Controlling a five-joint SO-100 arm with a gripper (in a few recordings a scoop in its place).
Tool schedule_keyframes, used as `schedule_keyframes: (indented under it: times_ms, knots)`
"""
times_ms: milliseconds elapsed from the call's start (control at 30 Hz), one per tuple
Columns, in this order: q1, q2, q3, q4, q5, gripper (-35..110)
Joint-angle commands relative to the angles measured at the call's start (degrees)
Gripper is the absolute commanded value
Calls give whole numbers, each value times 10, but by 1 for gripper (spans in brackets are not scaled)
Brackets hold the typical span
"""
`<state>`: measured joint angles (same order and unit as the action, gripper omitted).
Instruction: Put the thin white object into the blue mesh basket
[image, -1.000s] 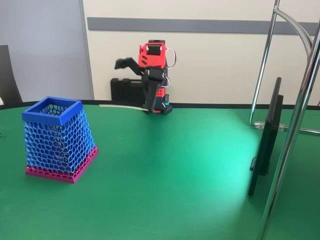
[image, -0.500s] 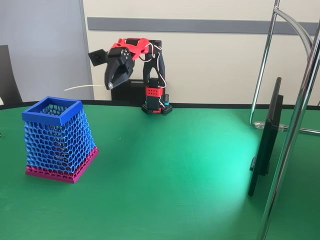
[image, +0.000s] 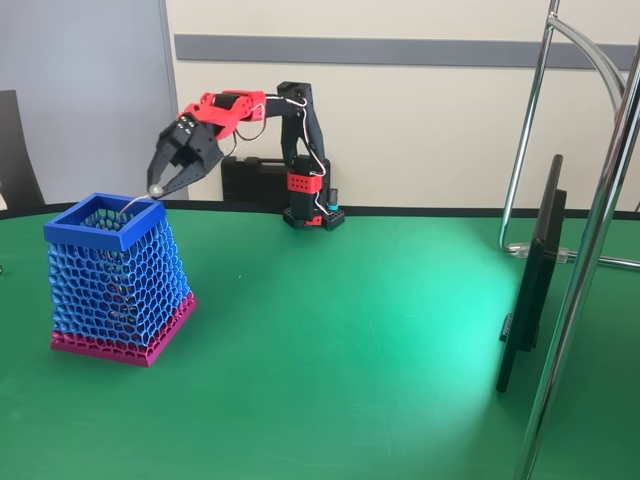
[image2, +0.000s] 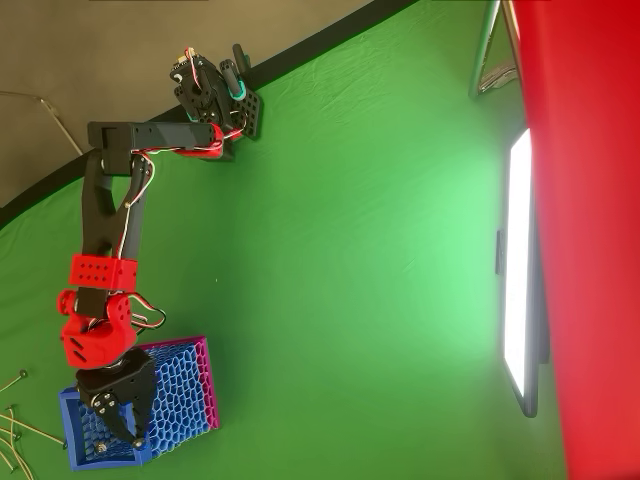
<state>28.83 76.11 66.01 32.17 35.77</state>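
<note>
In the fixed view we are seeing the red and black arm (image: 285, 110) reaching from its base at the upper middle of the frame out toward the left, with the gripper (image: 156, 189) hanging tip-down just above the far right corner of the rim of the blue mesh basket (image: 118, 275), which is standing at the left of the frame on the green table (image: 360, 330). The fingers are lying close together at their tips, and a short pale stretch of the thin white object (image: 131, 204) is showing right under them, curving down across the basket's opening; we cannot tell for sure whether the tips are still pinching it. In the overhead view the basket (image2: 180, 395) is sitting at the lower left of the frame, and the gripper (image2: 127, 430) is pointing down over its open top, inside the outline of the blue rim. A few thin pale sticks (image2: 18, 425) are lying on the table at the far lower left edge of that view, just beside the basket.
</note>
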Motion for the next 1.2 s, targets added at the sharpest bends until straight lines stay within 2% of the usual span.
schedule_keyframes:
  times_ms: [0,233,533,667,733,933,1167]
  knots:
    - [24,6,-18,-14,46,6]
    - [98,25,18,-62,130,18]
    - [141,83,82,-102,134,22]
    - [133,137,126,-104,97,21]
    - [124,172,157,-99,65,16]
    - [77,279,277,-96,-72,10]
    - [24,387,432,-110,-192,9]
